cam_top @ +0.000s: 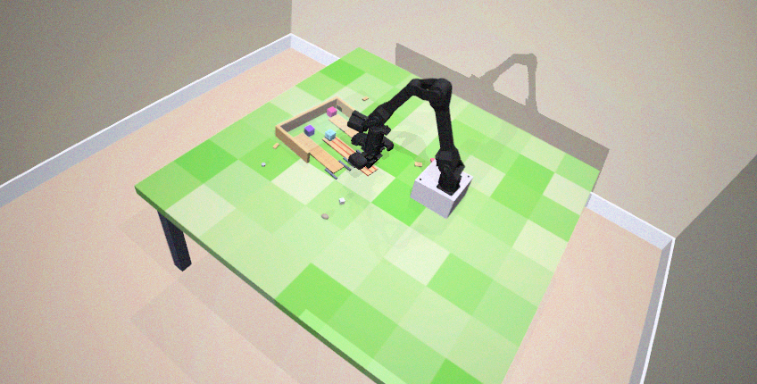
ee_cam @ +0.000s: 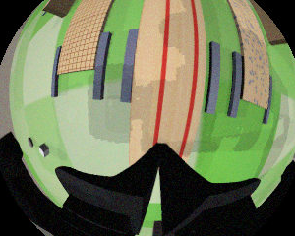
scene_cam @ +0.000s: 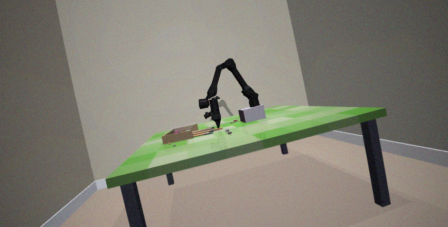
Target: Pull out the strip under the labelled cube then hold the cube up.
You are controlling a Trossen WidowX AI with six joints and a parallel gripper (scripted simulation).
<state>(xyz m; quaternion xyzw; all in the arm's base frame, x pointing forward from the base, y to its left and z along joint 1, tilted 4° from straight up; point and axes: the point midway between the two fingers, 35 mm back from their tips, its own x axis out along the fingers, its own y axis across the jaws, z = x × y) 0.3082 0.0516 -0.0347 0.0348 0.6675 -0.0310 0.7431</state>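
Note:
My gripper is shut, with nothing between its fingers. Its tips are at the top of the middle strip, near its outer end. This wooden strip has two red lines and reaches out past the dark rails. A light blue cube is at the strip's inner end; whether it rests on it is too small to tell. A purple cube and a pink cube are inside the wooden frame. Any label is too small to read.
A grid-patterned strip and a speckled strip flank the middle one. Dark rails stand beside them. The wooden frame encloses the cubes. A small white cube and a grey stone lie outside.

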